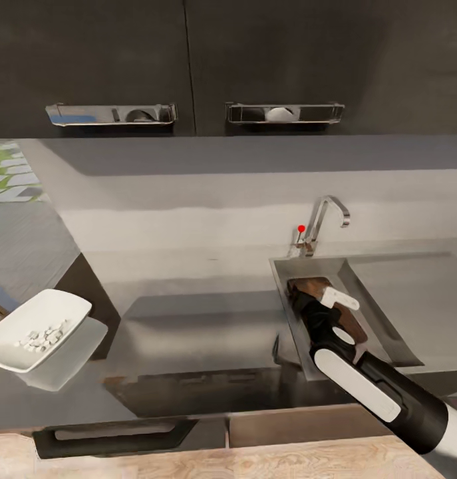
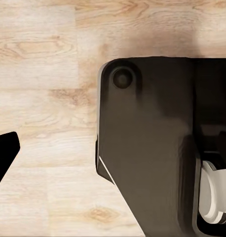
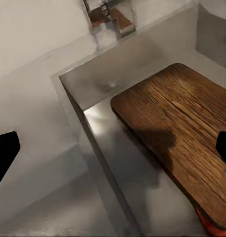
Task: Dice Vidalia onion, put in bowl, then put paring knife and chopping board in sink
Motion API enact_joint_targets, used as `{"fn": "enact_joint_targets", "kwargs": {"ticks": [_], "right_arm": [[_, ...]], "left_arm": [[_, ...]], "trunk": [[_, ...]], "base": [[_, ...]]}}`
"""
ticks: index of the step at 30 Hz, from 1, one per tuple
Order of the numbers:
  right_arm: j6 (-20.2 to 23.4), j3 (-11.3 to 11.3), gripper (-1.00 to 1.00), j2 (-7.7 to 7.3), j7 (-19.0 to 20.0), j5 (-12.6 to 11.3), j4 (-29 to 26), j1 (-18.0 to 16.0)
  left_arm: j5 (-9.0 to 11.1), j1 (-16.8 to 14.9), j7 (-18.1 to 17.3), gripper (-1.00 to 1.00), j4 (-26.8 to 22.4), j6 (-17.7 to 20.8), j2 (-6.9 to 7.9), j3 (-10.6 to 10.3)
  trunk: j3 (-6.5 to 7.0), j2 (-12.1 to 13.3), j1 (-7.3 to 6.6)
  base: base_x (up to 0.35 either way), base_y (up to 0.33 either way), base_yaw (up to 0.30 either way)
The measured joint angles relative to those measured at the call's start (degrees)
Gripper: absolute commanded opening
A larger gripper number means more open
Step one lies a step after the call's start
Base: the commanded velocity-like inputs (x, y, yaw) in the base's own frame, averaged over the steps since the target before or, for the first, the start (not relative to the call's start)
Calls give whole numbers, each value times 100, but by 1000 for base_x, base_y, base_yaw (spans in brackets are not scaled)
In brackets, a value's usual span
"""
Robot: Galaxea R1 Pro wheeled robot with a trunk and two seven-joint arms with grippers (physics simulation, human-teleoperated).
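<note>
Head view: right end effector (image 1: 306,297) reaches into the sink (image 1: 381,303), over the chopping board (image 1: 351,326); bowl (image 1: 35,329) with diced onion (image 1: 43,336) sits at the worktop (image 1: 201,319) edge, well apart.
Left wrist view: wooden floor (image 2: 44,98), robot base (image 2: 152,148) — left end effector state cannot be told.
Right wrist view: fingers (image 3: 4,158) spread wide, holding nothing; board leans inside the basin, a red handle tip (image 3: 211,224) — probably the paring knife — beneath it.
Risk: withdrawing carelessly may snag and tip the board.

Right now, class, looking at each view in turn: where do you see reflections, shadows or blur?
Head view: the glossy countertop mirrors the bowl and cabinets. Right wrist view: a dark shadow lies on the chopping board, and a bright glare patch on the sink floor. Left wrist view: the wood floor looks soft.
</note>
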Motion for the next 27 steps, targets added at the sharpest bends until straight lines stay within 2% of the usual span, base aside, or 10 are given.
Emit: {"fn": "enact_joint_targets", "kwargs": {"ticks": [16, 27], "right_arm": [[-4, 23, 100, -1, 36, 85, -2, 0], [-12, 303, 100, 5, 57, 165, -2, 1]], "left_arm": [[1, 0, 0, 100, -1, 0, 0, 0], [0, 0, 0, 100, -8, 0, 0, 0]], "trunk": [[0, 0, 0], [0, 0, 0]], "base": [[-337, 0, 0], [-337, 0, 0]]}}
